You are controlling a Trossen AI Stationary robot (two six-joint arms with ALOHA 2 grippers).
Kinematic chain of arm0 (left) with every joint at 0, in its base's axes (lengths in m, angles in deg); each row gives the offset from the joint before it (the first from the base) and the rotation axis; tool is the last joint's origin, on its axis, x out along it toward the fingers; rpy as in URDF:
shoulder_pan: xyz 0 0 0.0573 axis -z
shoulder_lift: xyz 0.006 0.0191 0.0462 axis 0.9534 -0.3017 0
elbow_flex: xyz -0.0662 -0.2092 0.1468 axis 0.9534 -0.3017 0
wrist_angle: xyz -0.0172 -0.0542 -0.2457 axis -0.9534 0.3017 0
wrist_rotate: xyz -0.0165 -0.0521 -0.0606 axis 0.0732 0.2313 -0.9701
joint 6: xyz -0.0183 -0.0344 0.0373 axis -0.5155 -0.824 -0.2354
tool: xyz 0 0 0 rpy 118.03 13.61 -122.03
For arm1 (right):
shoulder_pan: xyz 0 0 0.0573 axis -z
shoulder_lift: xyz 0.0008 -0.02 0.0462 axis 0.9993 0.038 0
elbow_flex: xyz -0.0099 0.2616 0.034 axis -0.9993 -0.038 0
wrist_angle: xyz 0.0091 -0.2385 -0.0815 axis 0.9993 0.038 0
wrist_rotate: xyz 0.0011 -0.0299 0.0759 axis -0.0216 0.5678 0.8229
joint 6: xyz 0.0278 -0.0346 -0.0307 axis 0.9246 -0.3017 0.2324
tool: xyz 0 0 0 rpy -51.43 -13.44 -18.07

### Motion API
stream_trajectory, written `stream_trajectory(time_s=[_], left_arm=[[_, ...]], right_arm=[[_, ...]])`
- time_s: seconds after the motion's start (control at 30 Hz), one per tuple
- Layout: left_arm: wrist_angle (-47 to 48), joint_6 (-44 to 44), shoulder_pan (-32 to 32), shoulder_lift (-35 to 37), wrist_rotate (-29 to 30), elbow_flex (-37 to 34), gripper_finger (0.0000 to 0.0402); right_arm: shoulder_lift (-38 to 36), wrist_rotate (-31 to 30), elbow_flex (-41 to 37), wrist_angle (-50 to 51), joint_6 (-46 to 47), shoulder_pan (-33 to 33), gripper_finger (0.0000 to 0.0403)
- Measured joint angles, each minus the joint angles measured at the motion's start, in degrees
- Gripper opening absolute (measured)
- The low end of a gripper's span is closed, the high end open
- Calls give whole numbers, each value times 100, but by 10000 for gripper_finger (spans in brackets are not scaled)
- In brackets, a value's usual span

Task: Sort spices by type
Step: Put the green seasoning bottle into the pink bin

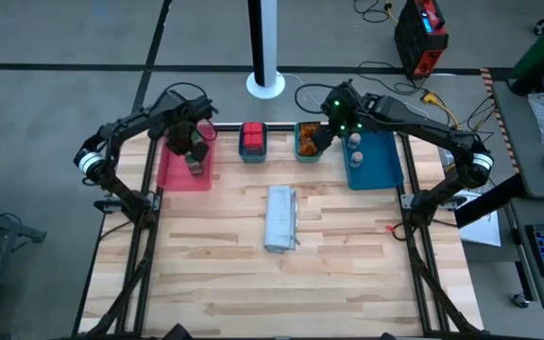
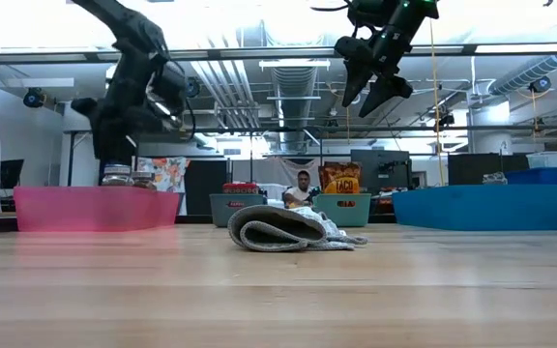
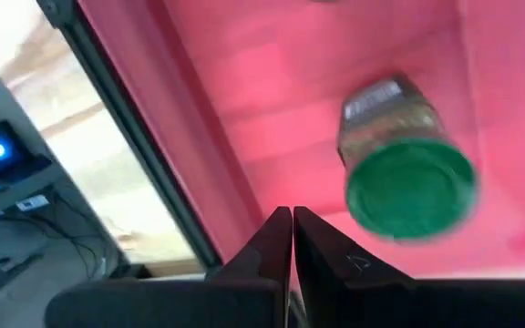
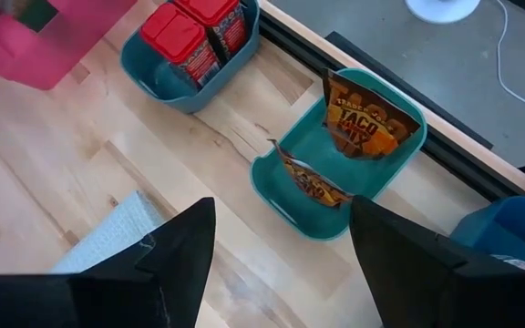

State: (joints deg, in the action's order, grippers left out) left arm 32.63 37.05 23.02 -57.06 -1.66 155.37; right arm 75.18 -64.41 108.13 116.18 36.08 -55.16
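My left gripper (image 3: 292, 228) is shut and hovers above the pink tray (image 1: 170, 176), beside a green-lidded jar (image 3: 408, 173) that stands on the tray floor without touching it. My right gripper (image 4: 281, 228) is open and held high over a teal tray (image 4: 272, 178). That tray holds two orange-red taco packets: one (image 4: 367, 123) leans on the far wall and the other (image 4: 313, 187) slants near the front. A second teal tray holds the red boxes (image 4: 194, 32). Pale-lidded jars (image 1: 355, 149) stand in the blue tray (image 1: 381, 165).
A grey-white folded bundle (image 1: 281, 217) lies mid-table in front of the trays. The four trays sit in a row along the far edge. The near half of the wooden table (image 1: 281, 293) is bare. A person (image 2: 303, 188) sits in the room beyond.
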Motion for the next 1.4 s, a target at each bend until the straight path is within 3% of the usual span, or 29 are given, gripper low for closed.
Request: stream_trajectory(time_s=[0.07, 0.23, 0.3, 0.57, 0.87, 1.4], left_arm=[[260, 135, 49, 2, -179, 251, 0], [524, 370, 244, 13, -1732, 453, 0], [517, 537, 399, 20, -1939, 392, 0], [166, 395, 585, -15, -1020, -127, 0], [-380, 462, 580, -19, -984, -297, 0], [-367, 621, 572, -19, -678, -279, 0]], right_arm=[[0, 1, 0, 0, 5, 0, 240], [0, 3, 0, 4, 7, 0, 246], [0, 3, 0, 4, 5, 0, 248], [0, 5, 0, 2, -112, 0, 241], [0, 5, 0, 2, -141, 0, 249], [0, 5, 0, 4, -99, 0, 243]])
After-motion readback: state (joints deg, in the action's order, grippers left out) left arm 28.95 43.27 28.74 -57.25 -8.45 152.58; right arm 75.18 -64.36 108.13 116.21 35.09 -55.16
